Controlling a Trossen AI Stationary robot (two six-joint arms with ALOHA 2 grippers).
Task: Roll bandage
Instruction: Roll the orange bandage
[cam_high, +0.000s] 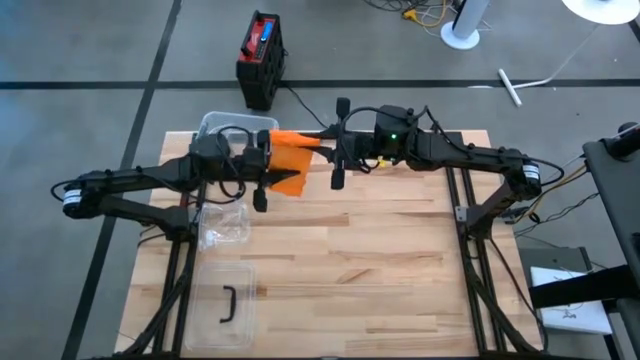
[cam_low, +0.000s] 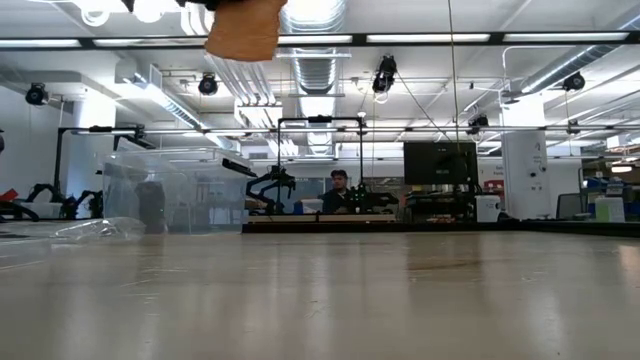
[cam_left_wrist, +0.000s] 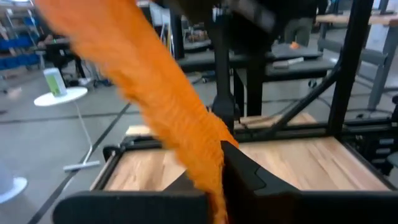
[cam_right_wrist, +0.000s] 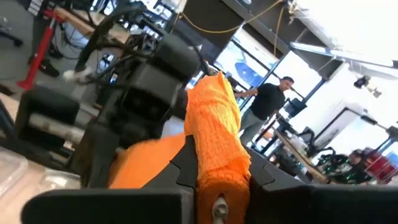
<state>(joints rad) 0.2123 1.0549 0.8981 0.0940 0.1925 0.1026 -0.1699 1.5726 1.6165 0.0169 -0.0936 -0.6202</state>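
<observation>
An orange bandage hangs in the air over the table's far part, stretched between my two grippers. My left gripper reaches in from the table's left and is shut on the loose strip. My right gripper reaches in from the right and is shut on the thicker, rolled part. In the low view only the bandage's lower edge shows at the top, well above the table top. The right wrist view shows my left gripper just behind the roll. My left gripper pinches the loose strip near its end between its two fingers, level, from the table's left. The strip runs up and away from the fingers toward the other gripper, clear of the table. My right gripper pinches the bandage's rolled part between its two fingers, level, from the table's right. The roll sticks out past the fingertips toward the left gripper and is lifted clear of the table.
A clear plastic box stands at the table's far left, also seen in the low view. A crumpled clear bag lies nearer, and a clear lid with a black handle near the front left. A person sits beyond the table.
</observation>
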